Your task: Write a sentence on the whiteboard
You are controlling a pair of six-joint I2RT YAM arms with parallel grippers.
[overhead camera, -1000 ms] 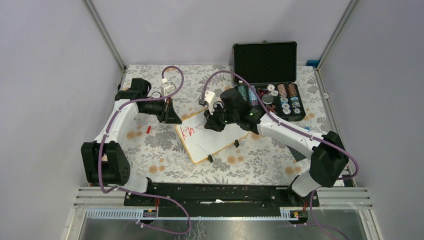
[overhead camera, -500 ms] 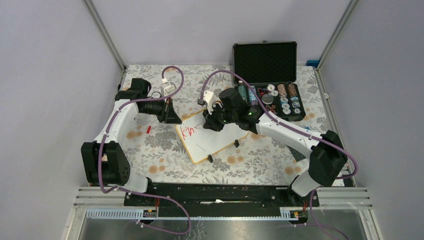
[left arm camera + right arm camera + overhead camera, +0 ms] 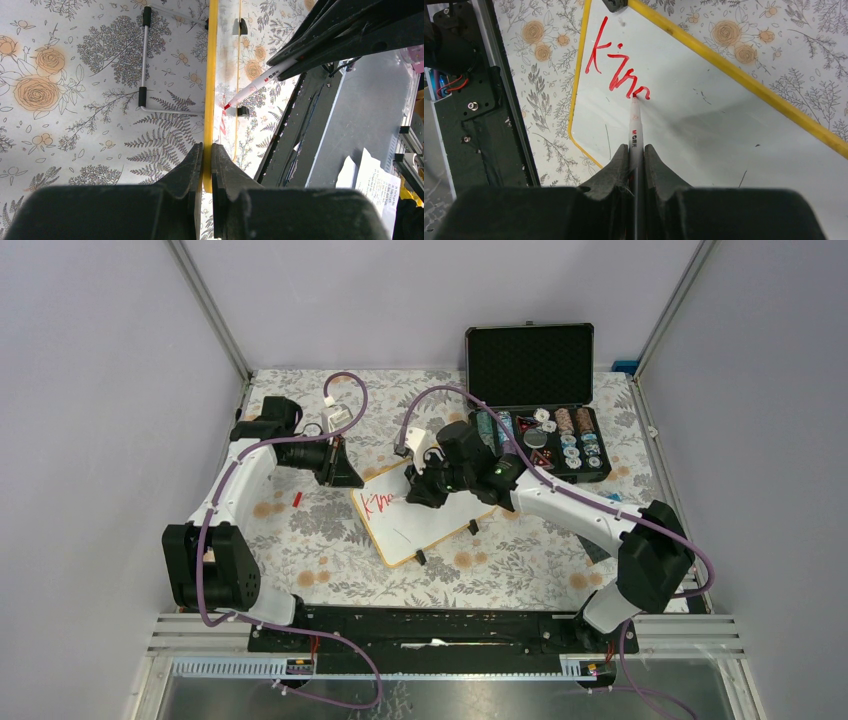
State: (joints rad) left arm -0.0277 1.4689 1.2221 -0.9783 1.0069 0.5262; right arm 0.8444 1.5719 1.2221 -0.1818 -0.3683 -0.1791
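red lettering (image 3: 378, 504) marks the whiteboard (image 3: 432, 525), propped at a slant above the floral tabletop (image 3: 320, 560). left wrist view: left jaws pinch its yellow rim (image 3: 208, 75). right wrist view: right jaws clamp a marker (image 3: 635, 125), tip touching the lettering's end.

In the top view the right claw (image 3: 420, 492) hides the upper part of the whiteboard (image 3: 425, 528) and the red lettering (image 3: 378, 503) is too small to read, while the right wrist view crops the board at its right edge and buries the rear of the marker (image 3: 635, 131) between the fingers.
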